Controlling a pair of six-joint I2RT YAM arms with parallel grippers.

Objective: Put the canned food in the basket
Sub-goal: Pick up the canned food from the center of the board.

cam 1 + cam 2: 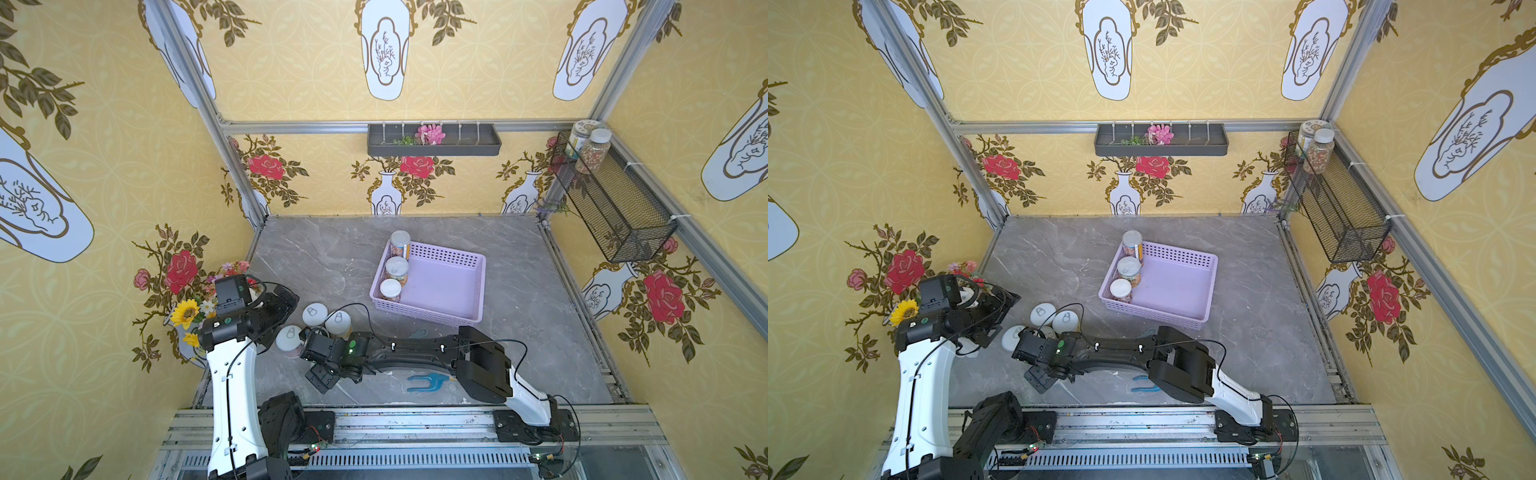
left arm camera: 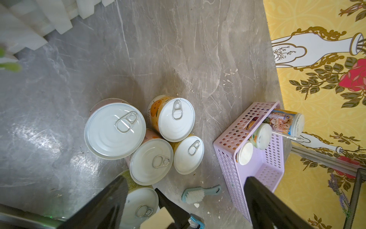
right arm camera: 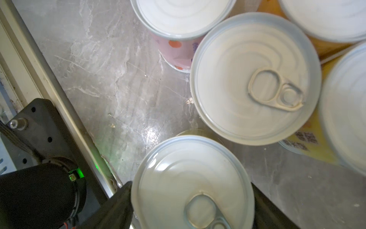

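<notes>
broadly, the grey marbled surface (image 1: 332, 257) fills the floor of the yellow-papered booth. both arms bend over its front left part: the left arm (image 1: 232, 374) from the left, the right arm (image 1: 415, 345) stretched across from the right. the left jaws stand wide apart and grasp nothing, raised above the surface near the loose cans (image 2: 151, 161). the right jaws straddle the front can (image 3: 192, 178), a finger (image 3: 118, 206) close against each side of its rim; whether they pinch it i cannot tell, since the lid hides the contact. a black wire-mesh basket (image 1: 615, 208) on the right wall holds two jars (image 1: 593, 154) at its far end, and a dark grey trough (image 1: 457, 147) on the back wall holds a pink flower (image 1: 431, 134). the lilac basket (image 1: 449, 286) lies right of centre. three cans stand upright in a row along its left wall: a tall can (image 1: 400, 243) in the far corner, then a middle can (image 1: 397, 268) and a near can (image 1: 390, 289). the five loose cans stand upright on the surface in a tight cluster, pull-tabs up, the front can at the cluster's front edge. a teal fork-shaped tool (image 1: 428, 382) lies beside the right arm's elbow, and a small brush (image 2: 198, 194) lies between cluster and basket.
</notes>
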